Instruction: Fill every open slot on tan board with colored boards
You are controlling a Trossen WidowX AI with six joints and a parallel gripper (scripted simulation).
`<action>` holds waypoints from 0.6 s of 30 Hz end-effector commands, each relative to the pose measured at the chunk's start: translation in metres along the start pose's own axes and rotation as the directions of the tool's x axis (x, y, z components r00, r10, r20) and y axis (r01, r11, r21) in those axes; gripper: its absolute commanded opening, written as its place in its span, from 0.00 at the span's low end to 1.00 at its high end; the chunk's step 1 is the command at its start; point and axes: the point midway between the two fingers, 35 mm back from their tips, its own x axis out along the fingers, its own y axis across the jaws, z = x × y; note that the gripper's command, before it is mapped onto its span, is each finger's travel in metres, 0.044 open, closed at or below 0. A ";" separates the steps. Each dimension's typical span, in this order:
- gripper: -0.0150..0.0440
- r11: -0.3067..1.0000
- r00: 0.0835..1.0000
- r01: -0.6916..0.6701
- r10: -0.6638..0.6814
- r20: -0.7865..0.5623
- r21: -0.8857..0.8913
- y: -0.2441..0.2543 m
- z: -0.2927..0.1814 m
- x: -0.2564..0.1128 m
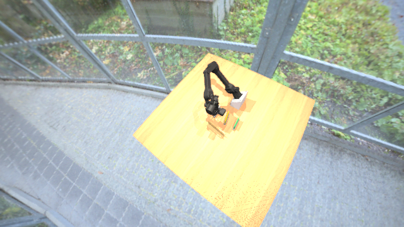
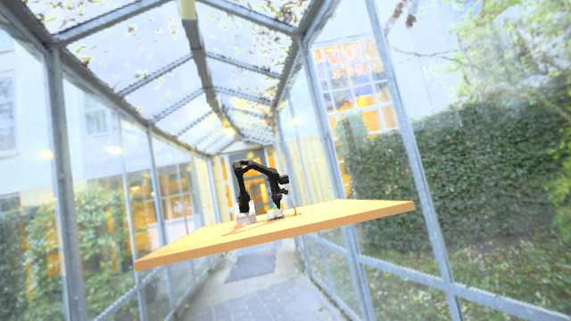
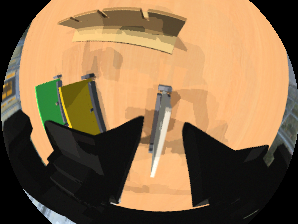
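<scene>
The tan board (image 1: 216,128) (image 3: 120,23) stands on the table, with three empty slots in its top edge in the wrist view. A white board (image 3: 161,131) stands in a grey holder (image 3: 165,89). A yellow board (image 1: 226,118) (image 3: 76,103) and a green board (image 1: 236,123) (image 3: 48,103) stand in their holders to its left in the wrist view. My gripper (image 3: 164,123) is open above the white board, with one finger on each side and a gap at both. The fingers hide the near ends of the yellow and green boards. In the top view the arm covers the white board.
The arm's white base (image 1: 238,101) (image 2: 245,215) stands on the wooden table (image 1: 252,151) (image 2: 352,209), near the colored boards. The yellow board's holder is the nearest thing beside the left finger in the wrist view.
</scene>
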 end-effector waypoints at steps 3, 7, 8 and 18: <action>0.57 1.000 1.000 0.006 -0.006 -0.003 -0.005 0.000 -0.001 0.011; 0.57 1.000 1.000 0.006 -0.006 -0.003 -0.005 -0.001 -0.001 0.018; 0.57 1.000 1.000 0.006 -0.006 -0.003 -0.005 -0.001 -0.002 0.019; 0.57 1.000 1.000 0.007 -0.007 -0.003 -0.005 -0.001 -0.002 0.035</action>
